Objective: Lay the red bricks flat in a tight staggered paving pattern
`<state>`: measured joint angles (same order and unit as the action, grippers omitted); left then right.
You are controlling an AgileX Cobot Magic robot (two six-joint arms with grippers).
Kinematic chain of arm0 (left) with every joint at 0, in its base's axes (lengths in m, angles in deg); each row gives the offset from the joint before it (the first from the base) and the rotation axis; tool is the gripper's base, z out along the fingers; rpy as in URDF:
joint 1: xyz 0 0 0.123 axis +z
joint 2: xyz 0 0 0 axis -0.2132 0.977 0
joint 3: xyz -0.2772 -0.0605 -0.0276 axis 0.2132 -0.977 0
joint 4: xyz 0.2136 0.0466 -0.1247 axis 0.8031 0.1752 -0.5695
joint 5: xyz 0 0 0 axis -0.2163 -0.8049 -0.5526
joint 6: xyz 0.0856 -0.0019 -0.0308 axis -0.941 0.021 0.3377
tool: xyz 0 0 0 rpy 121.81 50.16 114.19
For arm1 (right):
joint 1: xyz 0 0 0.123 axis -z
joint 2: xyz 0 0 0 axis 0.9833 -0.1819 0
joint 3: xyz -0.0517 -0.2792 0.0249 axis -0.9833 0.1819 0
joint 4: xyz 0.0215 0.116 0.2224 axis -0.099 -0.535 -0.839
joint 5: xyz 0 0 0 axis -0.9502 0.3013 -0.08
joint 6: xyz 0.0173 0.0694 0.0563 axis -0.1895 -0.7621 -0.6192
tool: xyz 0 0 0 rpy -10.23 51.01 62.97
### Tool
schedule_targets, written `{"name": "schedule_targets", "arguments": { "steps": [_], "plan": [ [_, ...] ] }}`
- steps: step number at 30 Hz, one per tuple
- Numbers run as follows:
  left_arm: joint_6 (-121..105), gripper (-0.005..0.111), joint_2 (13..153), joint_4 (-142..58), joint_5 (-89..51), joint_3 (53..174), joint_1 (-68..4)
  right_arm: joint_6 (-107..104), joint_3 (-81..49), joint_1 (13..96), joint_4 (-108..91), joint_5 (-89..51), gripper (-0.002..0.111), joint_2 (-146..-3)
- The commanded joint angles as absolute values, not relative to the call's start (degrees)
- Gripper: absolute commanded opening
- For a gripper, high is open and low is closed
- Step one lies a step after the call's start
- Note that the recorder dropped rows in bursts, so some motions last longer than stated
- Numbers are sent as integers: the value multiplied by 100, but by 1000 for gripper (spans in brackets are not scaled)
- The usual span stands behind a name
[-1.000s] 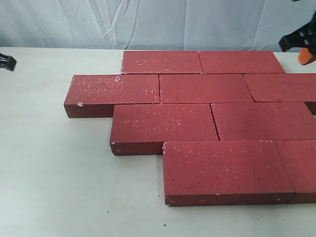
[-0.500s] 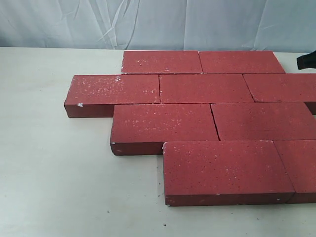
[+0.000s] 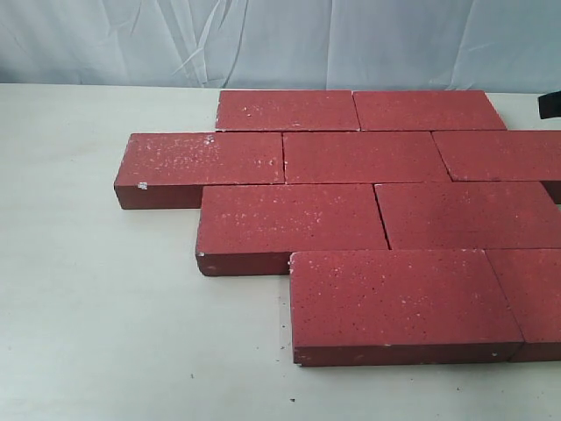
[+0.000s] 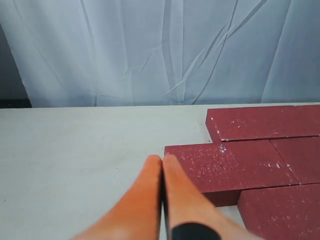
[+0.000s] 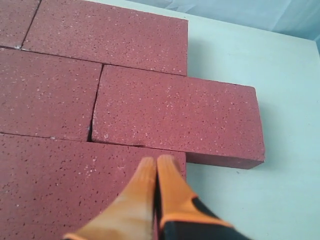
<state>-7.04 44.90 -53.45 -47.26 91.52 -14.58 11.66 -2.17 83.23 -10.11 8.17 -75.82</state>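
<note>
As only wrist views show, left end effector (image 4: 161,161) and right end effector (image 5: 156,162) clench.

A pale, off-white surface (image 3: 96,307) with a few faint dark specks fills the foreground. Behind its far edge hangs a wrinkled light-blue cloth (image 3: 263,44), creased in long folds. The left wrist view shows a dark gap (image 4: 10,80) beside the cloth.
</note>
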Motion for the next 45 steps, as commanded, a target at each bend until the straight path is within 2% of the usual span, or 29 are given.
{"name": "schedule_targets", "arguments": {
  "steps": [1,11,20,39,45],
  "plan": [
    [-679,0,4188,-5422,-4729,9115,-1484,1156,-190,8349,-1028,734,-1,-7537],
    [-679,0,4164,-5363,-4637,8993,-1484,1156,-190,8349,-1027,724,-1,-7537],
    [-653,0,3122,-3915,-3370,7842,-1484,1156,-190,8349,-1159,736,-1,-7537],
    [-16,0,1356,-3506,-3110,6129,-1451,1156,-190,8349,-1271,713,-1,-7537],
    [-16,0,1335,-3530,-3097,5687,-1451,1156,-190,8349,-1458,713,-1,-7537]
  ]
}}
